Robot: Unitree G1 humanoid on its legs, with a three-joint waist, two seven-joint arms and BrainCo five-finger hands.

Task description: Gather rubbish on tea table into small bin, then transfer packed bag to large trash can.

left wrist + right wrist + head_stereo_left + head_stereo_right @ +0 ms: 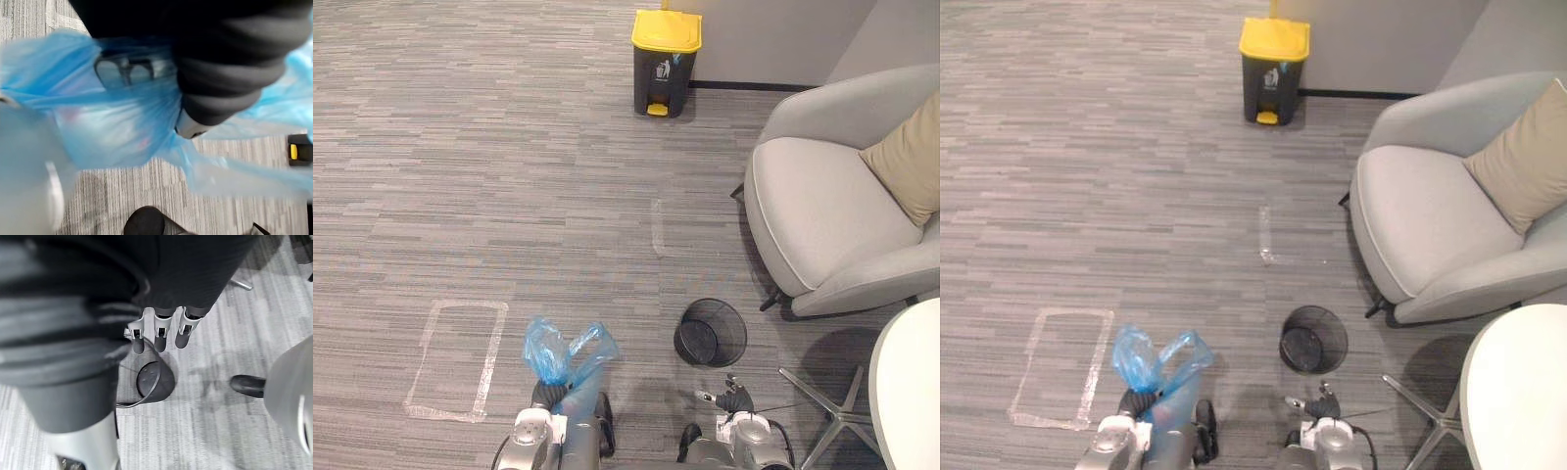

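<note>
Blue bag (563,352) | clutched in left hand (548,395) | right hand (735,399) slack

Even, soft indoor light lies over the grey carpet (509,147). Diffuse shadows pool under the armchair (822,225) and below the table (911,392). The blue bag (122,122) glows translucent, light passing through it.

place: office lounge or waiting corner | floor: grey striped carpet (509,147) with taped outlines (458,357), one near the armchair, one well off to the left | landmark: grey armchair (832,225) carrying a beige cushion (909,166) | near armchair's base: black mesh wastebasket (711,333), white round table (911,392) | beyond armchair, against the wall (764,39): yellow-lidded pedal bin (666,64)
</note>
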